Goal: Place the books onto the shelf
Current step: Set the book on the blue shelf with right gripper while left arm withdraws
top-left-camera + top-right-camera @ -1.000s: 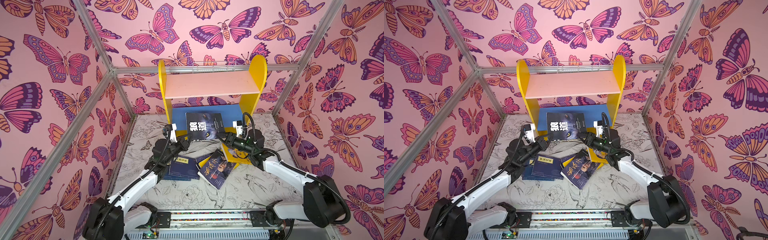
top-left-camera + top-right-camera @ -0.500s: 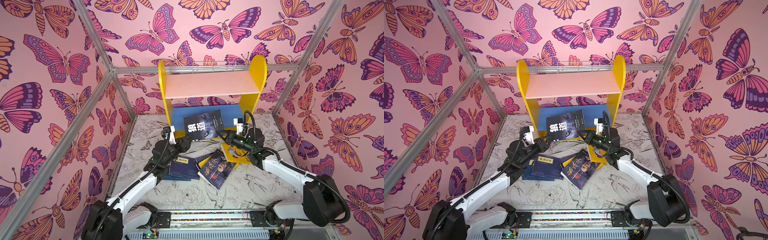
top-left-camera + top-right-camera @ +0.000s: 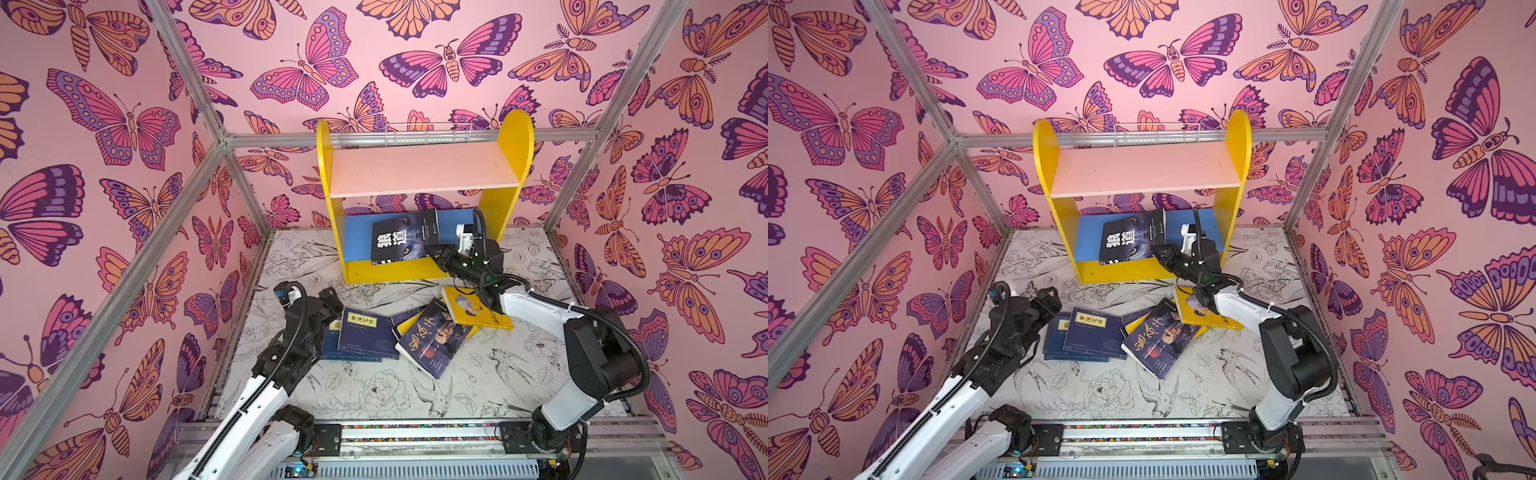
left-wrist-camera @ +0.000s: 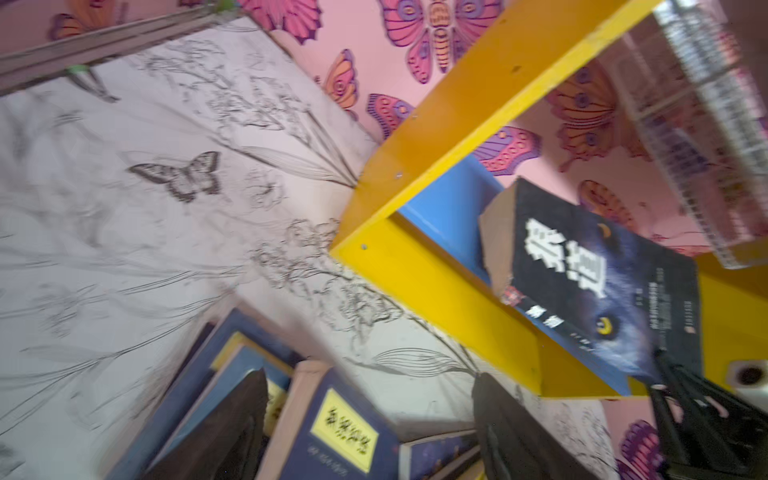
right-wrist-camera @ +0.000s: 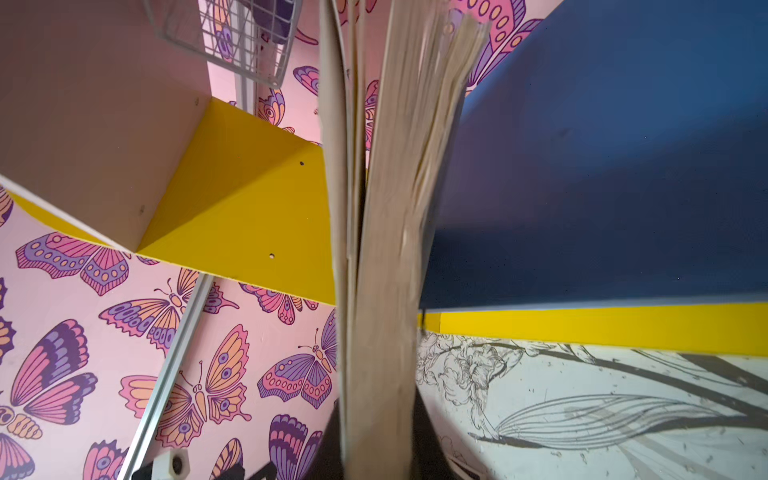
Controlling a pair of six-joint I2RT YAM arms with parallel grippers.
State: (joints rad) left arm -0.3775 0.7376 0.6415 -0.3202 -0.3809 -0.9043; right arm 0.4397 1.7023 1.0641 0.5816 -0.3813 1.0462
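Note:
The shelf [image 3: 424,174] stands at the back, with yellow sides, a pink upper board and a blue lower board [image 3: 357,237]. A black book [image 3: 405,241] with a wolf face lies tilted across the lower board. My right gripper [image 3: 436,251] is shut on its right edge. In the right wrist view the book's page edges [image 5: 386,249] run straight out from between the jaws. My left gripper [image 3: 330,309] is open and holds nothing, at the left edge of the navy books [image 3: 365,336] on the table. A dark face book [image 3: 436,338] and a yellow book [image 3: 478,309] lie beside them.
A white wire rack [image 3: 428,133] hangs behind the shelf top. Butterfly-papered walls and aluminium posts [image 3: 249,195] close in the table on three sides. The right forearm [image 3: 536,303] passes over the yellow book. A rail [image 3: 415,432] runs along the front edge.
The left gripper let go of the black book, opened and drew back down-left to the navy books. The right gripper closed on the book, which moved and tilted further into the shelf.

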